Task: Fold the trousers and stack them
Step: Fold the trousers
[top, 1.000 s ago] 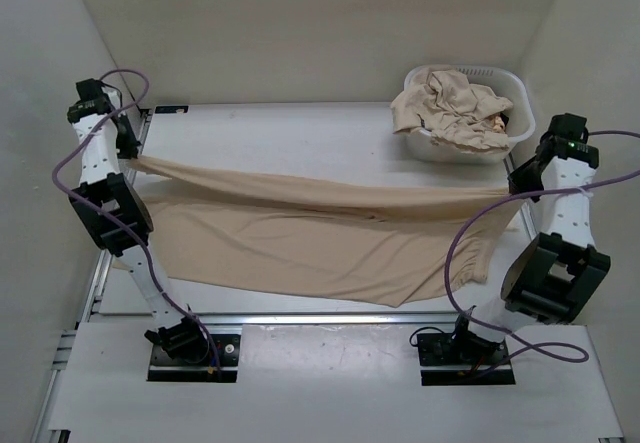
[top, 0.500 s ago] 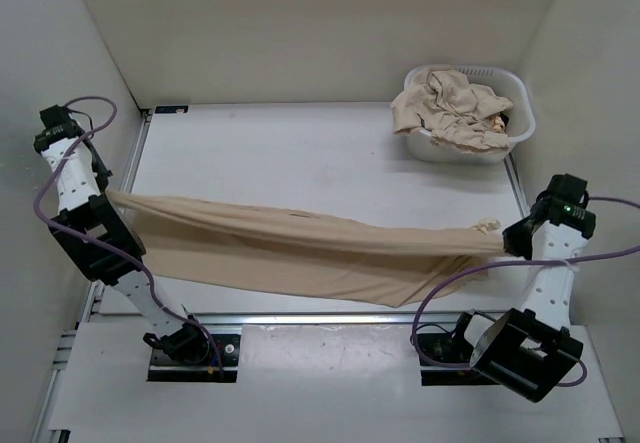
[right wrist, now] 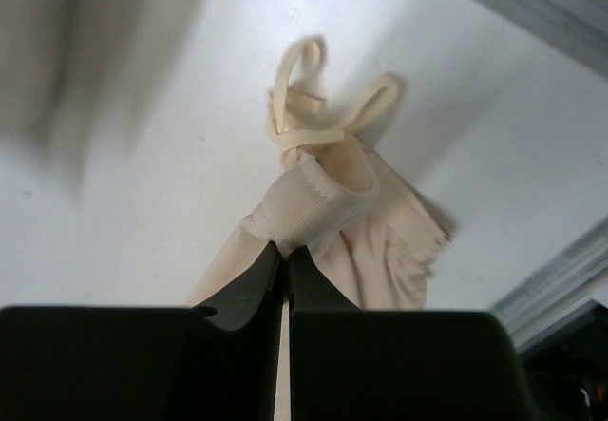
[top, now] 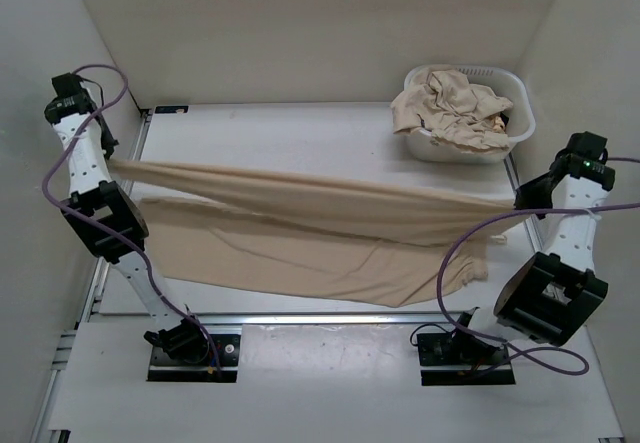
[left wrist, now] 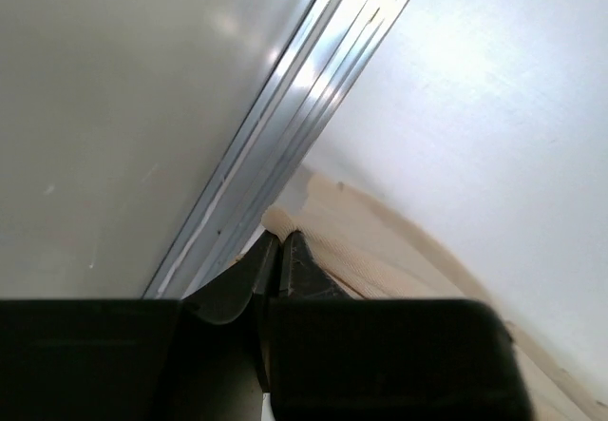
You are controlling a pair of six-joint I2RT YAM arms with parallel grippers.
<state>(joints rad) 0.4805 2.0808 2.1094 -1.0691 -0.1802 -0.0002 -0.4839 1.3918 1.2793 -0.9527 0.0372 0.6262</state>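
We see the table spanned left to right by the trousers, top edge lifted taut, the rest lying flat. A basket of crumpled cloth sits far right. Our left gripper and right gripper each pinch one end, fingers pressed tight on the fabric.
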